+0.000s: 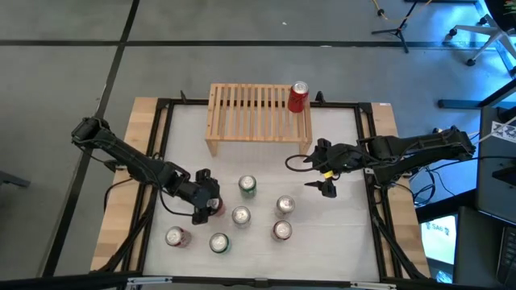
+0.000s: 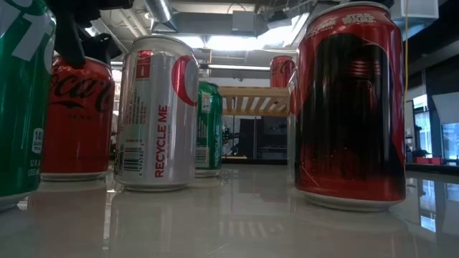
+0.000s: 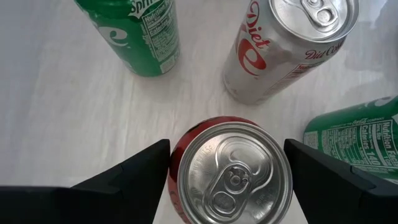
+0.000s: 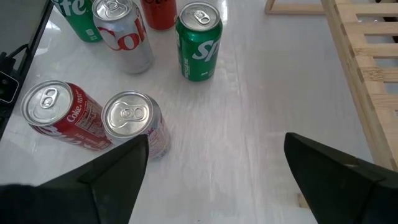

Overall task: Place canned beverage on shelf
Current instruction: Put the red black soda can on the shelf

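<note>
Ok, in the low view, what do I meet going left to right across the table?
green can at the edge → red Coca-Cola can → silver can marked Recycle Me → green can farther back → shelf, far off → red can at its right end → big red-and-black can.
</note>
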`<state>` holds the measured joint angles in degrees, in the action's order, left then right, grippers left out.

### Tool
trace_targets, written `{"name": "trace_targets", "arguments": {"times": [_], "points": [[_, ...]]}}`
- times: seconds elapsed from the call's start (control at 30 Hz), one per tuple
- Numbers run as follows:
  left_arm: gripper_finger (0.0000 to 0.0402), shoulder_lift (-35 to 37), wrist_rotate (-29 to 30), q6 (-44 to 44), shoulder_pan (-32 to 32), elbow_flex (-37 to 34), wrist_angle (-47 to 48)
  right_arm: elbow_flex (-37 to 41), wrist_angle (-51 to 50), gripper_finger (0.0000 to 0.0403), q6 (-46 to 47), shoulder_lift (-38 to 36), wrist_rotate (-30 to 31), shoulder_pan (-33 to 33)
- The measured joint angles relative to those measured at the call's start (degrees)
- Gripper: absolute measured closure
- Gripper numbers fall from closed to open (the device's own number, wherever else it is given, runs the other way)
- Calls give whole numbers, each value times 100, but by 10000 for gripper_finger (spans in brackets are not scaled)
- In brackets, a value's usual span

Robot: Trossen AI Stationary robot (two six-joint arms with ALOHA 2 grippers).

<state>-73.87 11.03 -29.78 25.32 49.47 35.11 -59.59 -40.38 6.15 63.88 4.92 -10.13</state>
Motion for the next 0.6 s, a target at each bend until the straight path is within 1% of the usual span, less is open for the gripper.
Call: {"name": "trace_targets", "arguments": {"times": [0.6], "points": [[106,0,5,35,-2,0,-4,0,-2,33,0,0,-1,0]]}}
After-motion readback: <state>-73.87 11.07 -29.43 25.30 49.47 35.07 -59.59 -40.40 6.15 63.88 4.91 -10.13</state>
